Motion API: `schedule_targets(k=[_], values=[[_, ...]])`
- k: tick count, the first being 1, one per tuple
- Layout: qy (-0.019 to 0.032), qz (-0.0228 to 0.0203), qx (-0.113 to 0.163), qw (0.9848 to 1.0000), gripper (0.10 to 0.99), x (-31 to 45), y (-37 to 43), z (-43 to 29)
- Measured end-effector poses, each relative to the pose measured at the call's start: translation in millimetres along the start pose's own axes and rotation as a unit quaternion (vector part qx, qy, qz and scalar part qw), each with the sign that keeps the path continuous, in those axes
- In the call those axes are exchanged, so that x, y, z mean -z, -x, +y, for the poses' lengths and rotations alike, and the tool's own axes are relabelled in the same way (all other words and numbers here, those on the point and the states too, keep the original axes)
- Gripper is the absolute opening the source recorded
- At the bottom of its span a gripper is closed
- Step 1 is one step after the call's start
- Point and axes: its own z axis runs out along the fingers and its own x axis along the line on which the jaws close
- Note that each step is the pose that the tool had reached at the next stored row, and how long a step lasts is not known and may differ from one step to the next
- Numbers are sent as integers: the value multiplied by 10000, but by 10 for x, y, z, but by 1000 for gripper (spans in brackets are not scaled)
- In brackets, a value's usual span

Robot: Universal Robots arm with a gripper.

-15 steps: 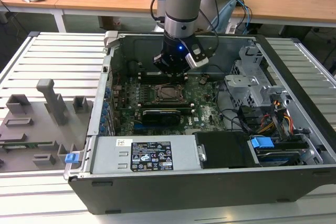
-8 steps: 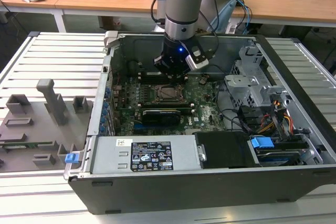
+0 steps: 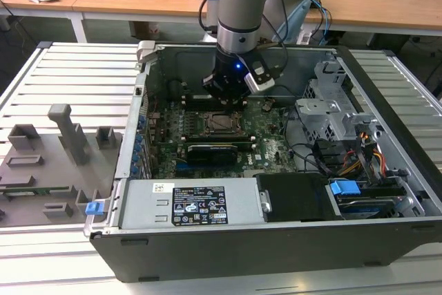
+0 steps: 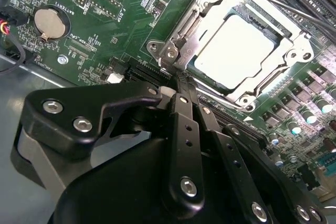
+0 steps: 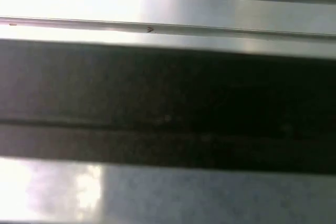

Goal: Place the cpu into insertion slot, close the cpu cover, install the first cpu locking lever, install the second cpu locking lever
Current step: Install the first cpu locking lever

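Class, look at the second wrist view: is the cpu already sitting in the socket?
Yes, the pale cpu lies flat inside the silver cover frame on the green board.

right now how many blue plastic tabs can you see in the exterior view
2. One blue tab sits outside the case, at its front corner on the exterior view's left. The other blue tab is inside, on the drive bay toward the exterior view's right. Cables may hide more.
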Motion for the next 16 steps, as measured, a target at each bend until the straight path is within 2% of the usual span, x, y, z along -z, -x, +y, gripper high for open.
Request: schedule_targets(k=[11, 16], values=[[-15, -1, 0, 10000, 106, -28, 4, 0], [-14, -1, 0, 10000, 106, 60, 5, 6]])
